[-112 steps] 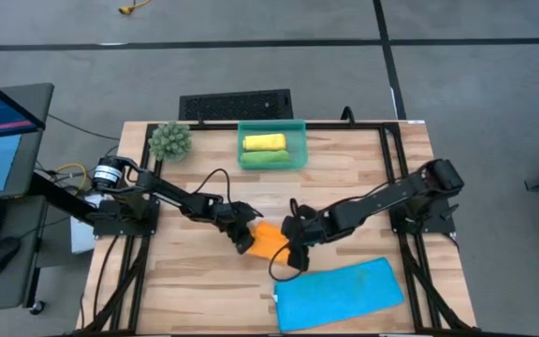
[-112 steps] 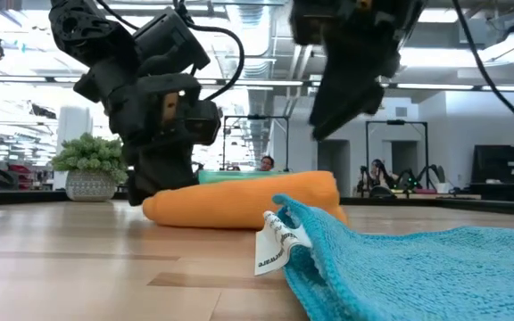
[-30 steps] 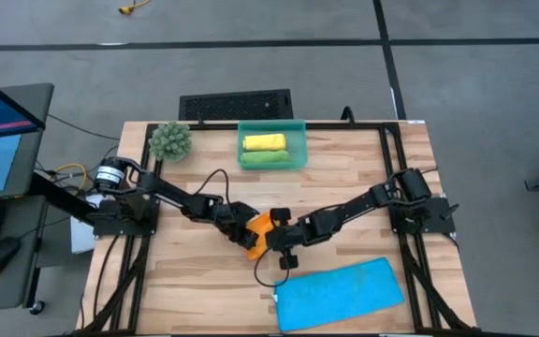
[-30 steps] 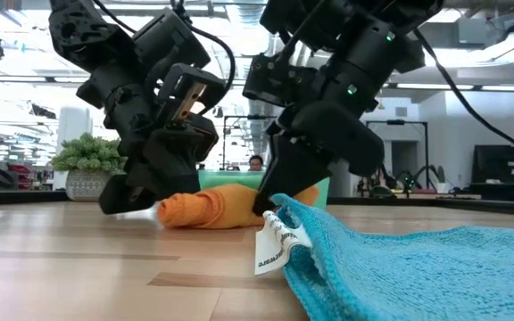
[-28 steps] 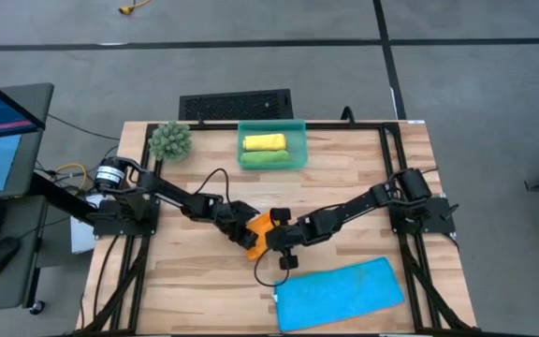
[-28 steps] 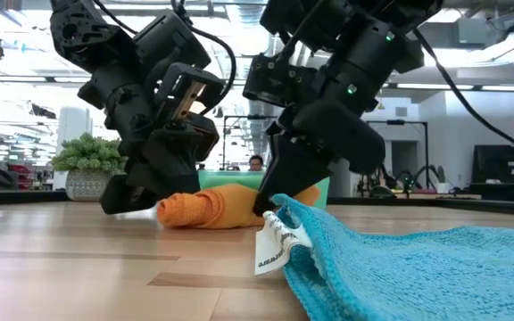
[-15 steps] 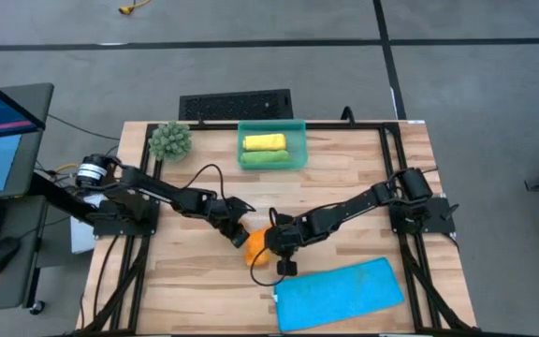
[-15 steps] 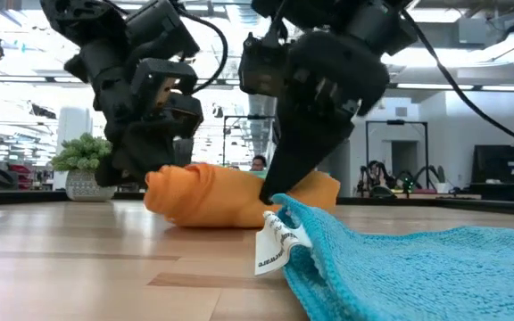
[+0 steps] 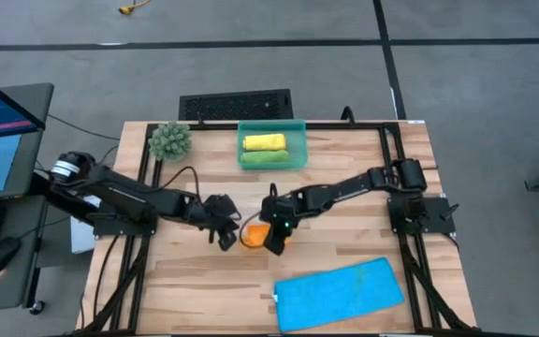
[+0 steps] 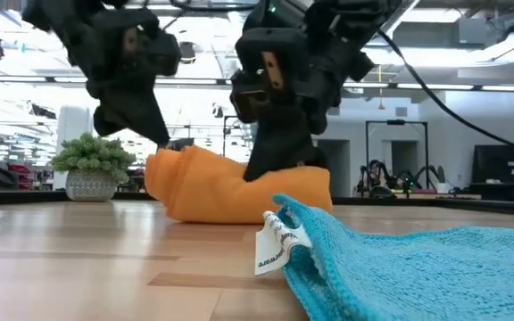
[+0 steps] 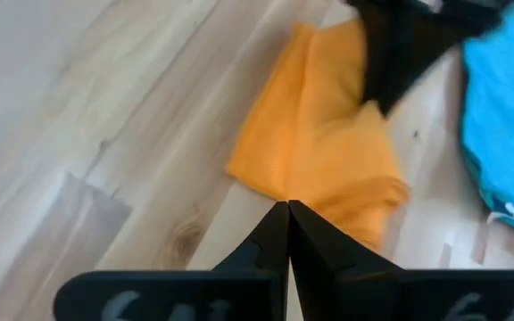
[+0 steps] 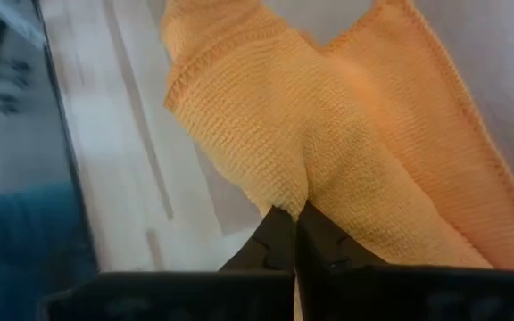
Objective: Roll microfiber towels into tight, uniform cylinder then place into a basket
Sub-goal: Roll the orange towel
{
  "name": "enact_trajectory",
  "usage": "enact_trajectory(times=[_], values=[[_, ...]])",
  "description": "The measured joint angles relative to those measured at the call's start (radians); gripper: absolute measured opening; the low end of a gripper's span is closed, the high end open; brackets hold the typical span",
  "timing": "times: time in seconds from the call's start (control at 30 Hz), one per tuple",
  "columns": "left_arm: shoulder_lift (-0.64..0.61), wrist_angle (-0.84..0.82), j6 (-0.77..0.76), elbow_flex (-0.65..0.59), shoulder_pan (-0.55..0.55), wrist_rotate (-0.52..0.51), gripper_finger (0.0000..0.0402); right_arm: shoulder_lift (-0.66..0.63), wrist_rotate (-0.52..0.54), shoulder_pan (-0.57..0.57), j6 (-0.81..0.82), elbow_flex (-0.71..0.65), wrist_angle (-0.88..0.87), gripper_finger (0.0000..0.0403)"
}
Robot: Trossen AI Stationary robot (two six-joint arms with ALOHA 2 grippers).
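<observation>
From above, the right tool (image 9: 271, 236) pinches the orange towel (image 9: 254, 236), mostly hidden beneath it; the left tool (image 9: 226, 234) sits just beside, fingers pressed together on nothing. Beyond both, the basket (image 9: 271, 126) holds yellow and green rolls.

Low down, the blue towel (image 10: 400, 267) is cut off at the edge.

The right wrist shows orange cloth (image 12: 346, 134) clamped between its fingers.
</observation>
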Motion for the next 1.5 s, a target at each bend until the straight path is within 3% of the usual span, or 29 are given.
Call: enact_trajectory(times=[0.23,0.37,0.83,1.1,1.5], values=[[0.028,0.027,0.045,0.0,-0.104,-0.126,0.0,0.0,-0.092,-0.079,0.17,0.002,0.003,0.0007],[0.065,0.136,0.138,0.0,-0.135,-0.198,0.0,0.008,-0.098,-0.118,0.24,0.002,0.002,0.0009],[0.241,0.371,0.227,0.0,-0.099,-0.145,0.0,0.024,-0.214,-0.178,0.363,0.002,0.025,0.0008],[0.257,0.369,0.254,0.0,-0.054,-0.227,0.0,0.024,-0.32,-0.233,0.387,0.002,0.019,0.001],[0.257,0.383,0.373,0.0,0.048,-0.148,0.0,0.023,-0.327,-0.23,0.419,0.002,0.018,0.0011]])
